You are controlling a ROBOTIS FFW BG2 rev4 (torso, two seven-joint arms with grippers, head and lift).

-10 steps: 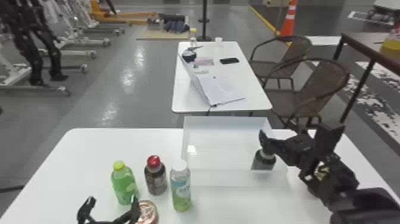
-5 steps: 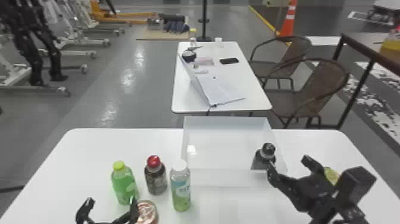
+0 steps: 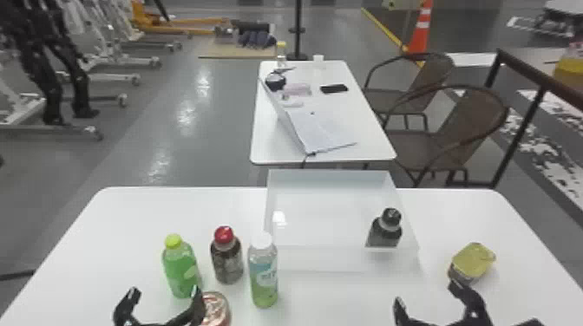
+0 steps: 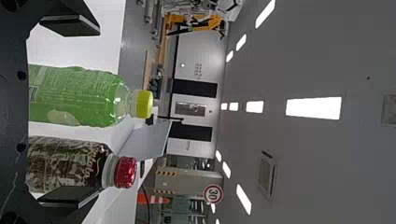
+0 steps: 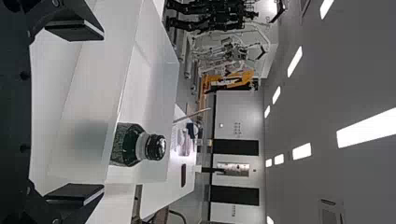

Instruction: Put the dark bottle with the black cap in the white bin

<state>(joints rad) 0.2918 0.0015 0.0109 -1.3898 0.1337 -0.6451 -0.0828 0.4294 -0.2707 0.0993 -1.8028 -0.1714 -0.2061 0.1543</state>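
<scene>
In the head view the dark bottle with the black cap [image 3: 384,229] stands inside the white bin [image 3: 334,259], close to its right wall. My right gripper [image 3: 427,299] is open below and to the right of the bin, holding nothing. The right wrist view has the same bottle [image 5: 137,145] behind the bin's translucent wall [image 5: 88,121], beyond the spread fingers of the right gripper [image 5: 77,112]. My left gripper [image 3: 165,299] stays parked at the front left, open. From its wrist, the left gripper [image 4: 70,112] has green and red-capped bottles beyond its parted fingers.
Left of the bin stand a green bottle [image 3: 181,268], a red-capped bottle [image 3: 227,258] and a white-capped bottle [image 3: 263,273]. A reddish can [image 3: 215,310] sits beside the left gripper. A yellow-topped container [image 3: 472,262] lies right of the bin.
My right gripper has moved away from the bottle, back toward the front edge, uncovering the yellow-topped container. The bottle stays in the bin. The left arm has barely moved.
</scene>
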